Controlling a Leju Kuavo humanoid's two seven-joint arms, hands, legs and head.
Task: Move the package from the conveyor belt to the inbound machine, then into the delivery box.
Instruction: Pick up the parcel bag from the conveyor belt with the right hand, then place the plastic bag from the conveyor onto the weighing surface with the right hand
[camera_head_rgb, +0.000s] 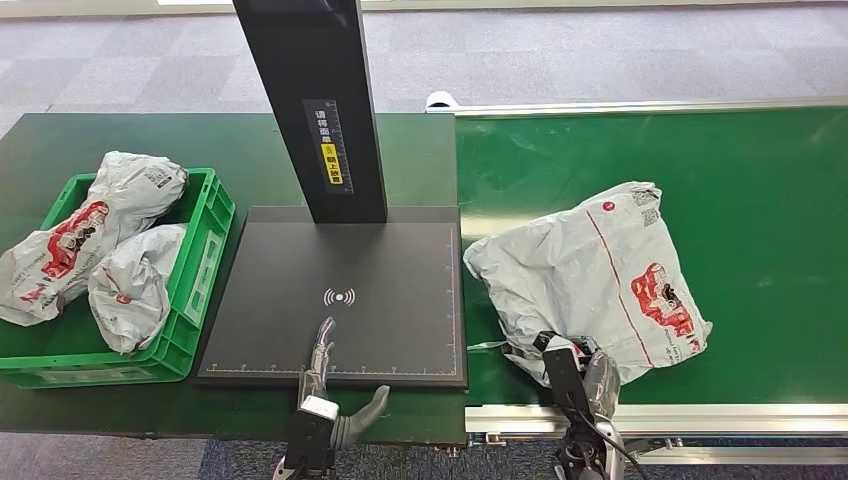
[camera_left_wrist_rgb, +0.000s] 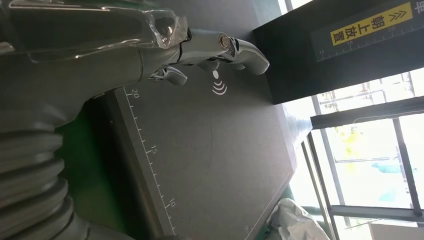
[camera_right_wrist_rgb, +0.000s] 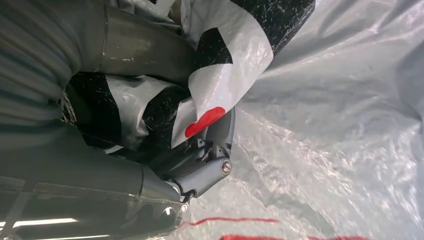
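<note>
1. One hand is on the job: the right hand (camera_head_rgb: 590, 375) sits at the near edge of the package (camera_head_rgb: 600, 275), and the right wrist view shows its fingers (camera_right_wrist_rgb: 210, 170) curled into a fold of the bag's film. I judge it clamped on that near edge.
2. The left hand (camera_head_rgb: 325, 385) holds nothing. Its fingers are stretched out and apart over the near edge of the scanner plate (camera_head_rgb: 400, 270), well short of the package.
3. The package lies on the belt (camera_head_rgb: 760, 170), just right of the plate, its left edge near the plate's right border. From the right hand it spreads forward and a little right. Its long axis runs roughly from the plate-side corner toward the near right corner.
4. Key relation: the plate lies directly left of the package, so the coming move looks like a short sideways carry to the left by the right arm, the nearer one.
5. The crate (camera_head_rgb: 205, 260), left of the plate, already holds two bags (camera_head_rgb: 100, 240).
6. Risk, as a judgement: an edge grip on slack film may let the bulk sag and drag.
</note>
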